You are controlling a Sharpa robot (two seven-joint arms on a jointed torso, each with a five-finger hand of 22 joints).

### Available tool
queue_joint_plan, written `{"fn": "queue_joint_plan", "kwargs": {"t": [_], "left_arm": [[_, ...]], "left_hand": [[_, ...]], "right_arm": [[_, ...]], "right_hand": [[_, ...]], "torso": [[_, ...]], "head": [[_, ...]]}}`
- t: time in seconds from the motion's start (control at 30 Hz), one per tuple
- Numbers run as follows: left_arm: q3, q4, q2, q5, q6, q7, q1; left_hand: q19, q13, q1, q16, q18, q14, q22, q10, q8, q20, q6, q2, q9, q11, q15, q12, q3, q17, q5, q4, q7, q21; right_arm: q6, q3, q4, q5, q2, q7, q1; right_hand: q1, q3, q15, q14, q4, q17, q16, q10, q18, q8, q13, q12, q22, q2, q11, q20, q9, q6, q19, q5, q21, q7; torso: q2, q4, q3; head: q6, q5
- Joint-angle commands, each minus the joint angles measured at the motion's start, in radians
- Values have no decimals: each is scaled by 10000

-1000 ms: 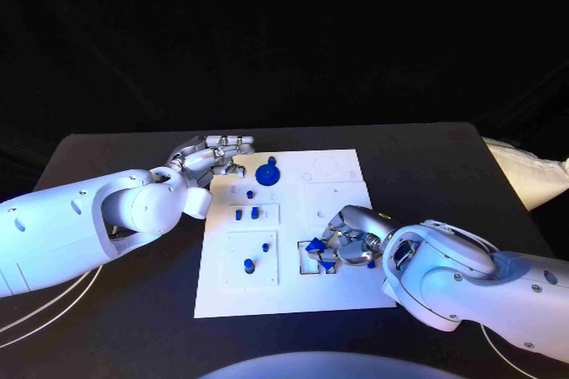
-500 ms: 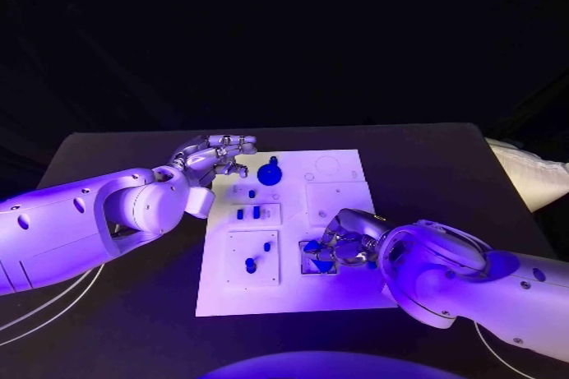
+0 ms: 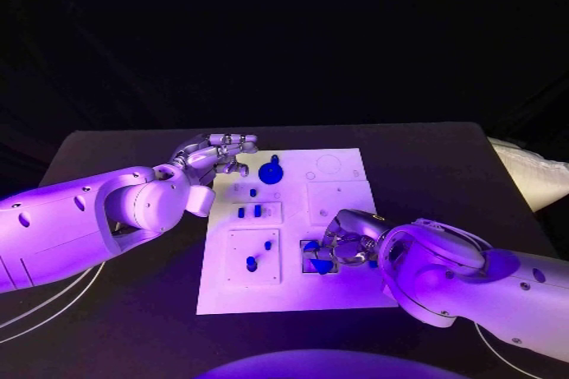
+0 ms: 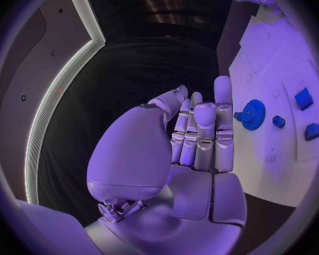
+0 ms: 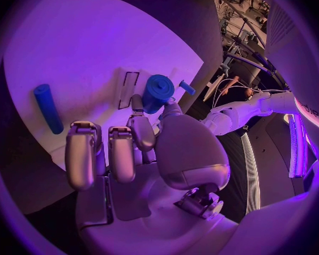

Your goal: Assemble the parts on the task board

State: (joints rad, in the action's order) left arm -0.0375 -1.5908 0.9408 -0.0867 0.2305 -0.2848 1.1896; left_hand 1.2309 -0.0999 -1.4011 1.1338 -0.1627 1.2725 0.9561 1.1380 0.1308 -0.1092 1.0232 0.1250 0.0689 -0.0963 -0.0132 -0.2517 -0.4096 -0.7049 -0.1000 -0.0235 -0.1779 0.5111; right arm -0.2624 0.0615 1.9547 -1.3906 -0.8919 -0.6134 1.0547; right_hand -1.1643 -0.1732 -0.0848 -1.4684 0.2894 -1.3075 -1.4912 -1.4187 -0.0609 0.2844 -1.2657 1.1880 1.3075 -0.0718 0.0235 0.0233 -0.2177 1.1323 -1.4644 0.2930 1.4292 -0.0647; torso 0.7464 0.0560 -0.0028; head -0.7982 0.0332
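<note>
Here our right hand (image 3: 344, 246) pinches a blue part (image 3: 318, 249) at the task board's (image 3: 344, 293) near right recess; our left hand (image 3: 217, 155) hangs empty, fingers together, beside the far left corner. A tilted part could jam or slip out.

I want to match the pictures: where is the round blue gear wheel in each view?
Head view: the round blue gear wheel lies at the far end of the white task board, beside the left hand.
Left wrist view: just beyond the fingertips.
Right wrist view: cannot tell.
Shared landmark: the board.
</note>
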Motion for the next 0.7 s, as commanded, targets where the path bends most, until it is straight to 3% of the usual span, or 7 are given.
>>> {"fn": "queue_joint_plan", "kwargs": {"t": [0.03,0.13,0.2,0.53,0.63,0.7], "left_arm": [[6,-27,-4,-30,-214,-13,0],[6,-28,-6,-30,-223,-6,1],[6,-29,-5,-30,-226,-2,1],[6,-18,6,-30,-237,1,1],[6,-8,6,-30,-242,1,1],[6,-3,6,-30,-250,1,1]], "left_hand": [[-38,2,36,-29,-190,-62,-16,-71,62,-17,-70,-56,-3,-21,3,-57,53,9,43,20,0,-51],[-38,2,36,-29,-190,-62,-16,-71,62,-17,-70,-56,-3,-21,3,-57,53,9,43,20,0,-51],[-38,2,36,-29,-190,-62,-16,-71,62,-17,-70,-56,-3,-21,3,-57,53,9,43,20,0,-51],[-40,5,44,-40,-189,-81,-27,-94,69,-21,-86,-72,-4,-23,-3,-69,69,46,39,23,-1,-64],[-40,5,44,-40,-189,-81,-27,-94,69,-21,-86,-72,-4,-23,-3,-69,69,46,39,23,-1,-64],[-40,5,44,-40,-189,-81,-27,-94,69,-21,-86,-72,-4,-23,-3,-69,69,46,39,23,-1,-64]], "right_arm": [[289,9,22,-236,37,15,-19],[269,9,21,-272,39,22,-18],[249,9,29,-387,45,27,-18],[216,8,110,-737,-10,54,-19],[238,7,175,-746,-61,89,-19],[309,7,200,-729,-83,136,-20]], "right_hand": [[209,-150,-61,-773,3,-1230,-52,-113,73,-7,-31,-11,175,-18,16,-77,-24,104,-153,-365,50,149],[489,-397,-61,-771,10,-1222,-46,-120,72,-1,-54,-55,174,-85,15,-79,-78,96,-151,-882,46,150],[716,-632,-58,-771,9,-1219,-43,-124,71,0,-78,-75,170,-7,9,-76,-113,83,-148,-1144,40,147],[806,-849,-54,-767,-20,-1205,-34,-127,66,-1,-118,-94,150,109,7,-73,-158,64,-138,-924,25,143],[618,-888,-54,-769,-101,-1216,-38,-135,67,-1,-147,-95,156,194,7,-73,-183,56,-139,-902,26,143],[179,-830,-53,-770,-341,-1217,-38,-135,66,-4,-166,-113,155,259,9,-76,-209,43,-138,-849,22,142]], "torso": [[0,4,-1],[0,-2,-2],[3,-4,1],[3,-9,1],[-1,-13,9],[-2,-13,8]], "head": [[-1,2],[-7,0],[-12,-2],[-15,-16],[-21,-24],[-30,-23]]}}
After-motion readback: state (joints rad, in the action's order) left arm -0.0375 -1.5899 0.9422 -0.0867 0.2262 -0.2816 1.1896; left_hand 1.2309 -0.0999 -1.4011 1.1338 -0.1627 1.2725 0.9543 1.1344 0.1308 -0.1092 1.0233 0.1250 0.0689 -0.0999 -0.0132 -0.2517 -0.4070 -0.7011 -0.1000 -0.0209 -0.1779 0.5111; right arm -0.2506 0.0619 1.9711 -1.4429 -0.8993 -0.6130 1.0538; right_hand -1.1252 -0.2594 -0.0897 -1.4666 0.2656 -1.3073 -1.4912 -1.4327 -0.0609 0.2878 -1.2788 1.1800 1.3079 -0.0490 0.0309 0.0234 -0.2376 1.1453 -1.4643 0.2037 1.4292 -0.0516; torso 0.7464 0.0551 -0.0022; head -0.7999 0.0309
